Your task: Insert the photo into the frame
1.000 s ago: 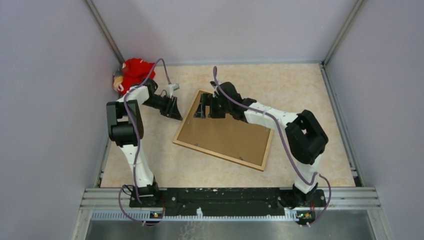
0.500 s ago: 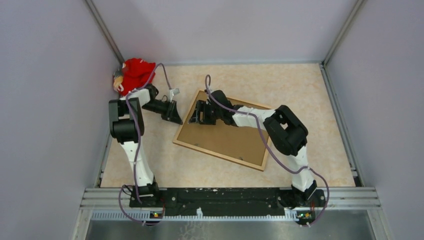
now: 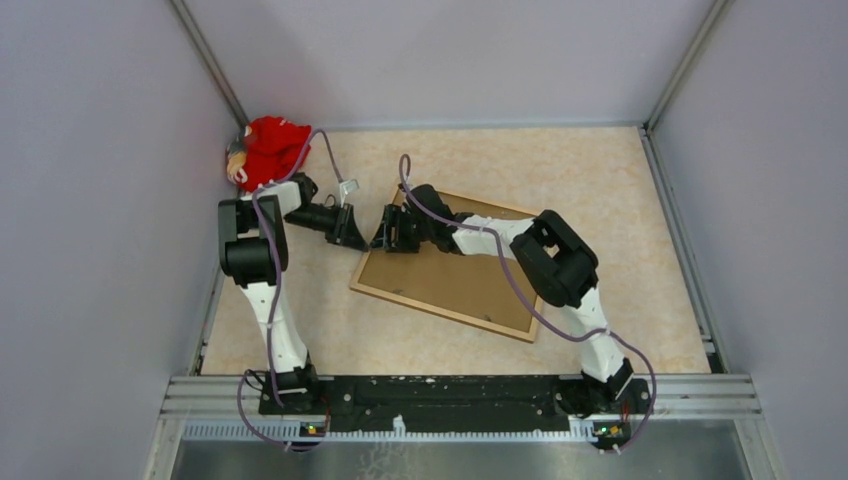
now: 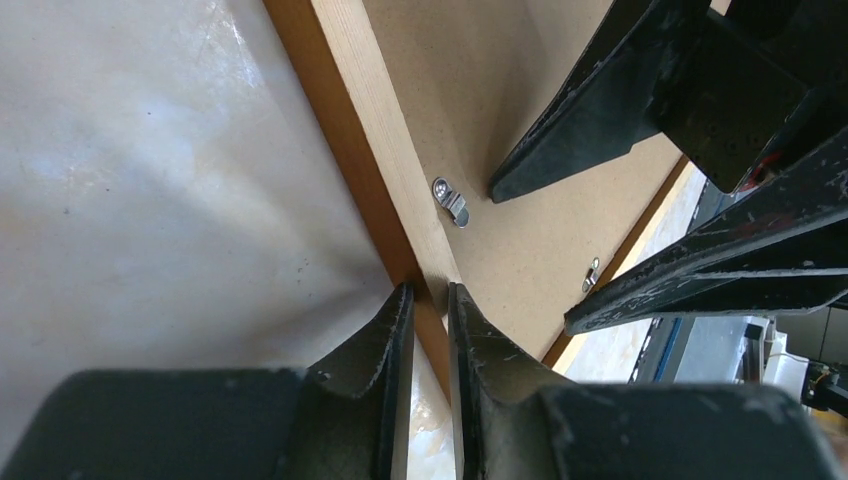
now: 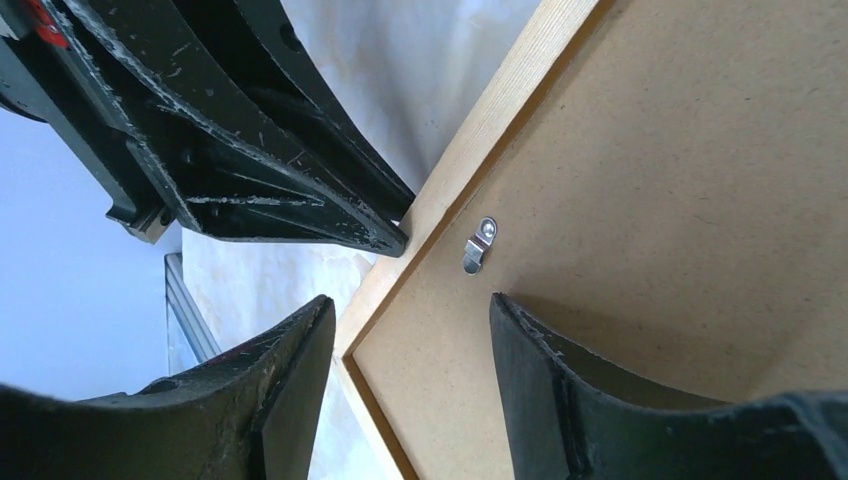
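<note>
The pale marbled desk (image 3: pixel 600 180) fills most of the top view. In its middle lies the large golden-brown wooden frame (image 4: pixel 355 120), face down and skewed, its long side running from upper left to lower right. The plain brown cardboard backing board (image 3: pixel 470 275) is seated inside it. The photo shows in no view, and I cannot tell whether it lies under the board. A red soft bundle (image 3: pixel 272 145) sits in the upper left corner of the desk, well apart from the work.

Both arms meet at the frame's left edge. The left end effector (image 4: pixel 428 320) has its jaws nearly together, with the narrow moulding nipped between them. The right end effector (image 5: pixel 408 300) stands spread over the same edge near the corner, one finger above the desk and the other above the board, holding nothing.

A small metal turn clip (image 5: pixel 480 245) just inside the moulding lies along it, not yet holding the board.

The step looks like fastening the back with the clips. To do it well:
- Keep the left hold on the wood alone, not the board.
- Raise the edge only slightly, so the frame does not slide.
- Swing each clip over the moulding to lock the board in.
- Keep the right fingers off the left ones, which are very close.
</note>
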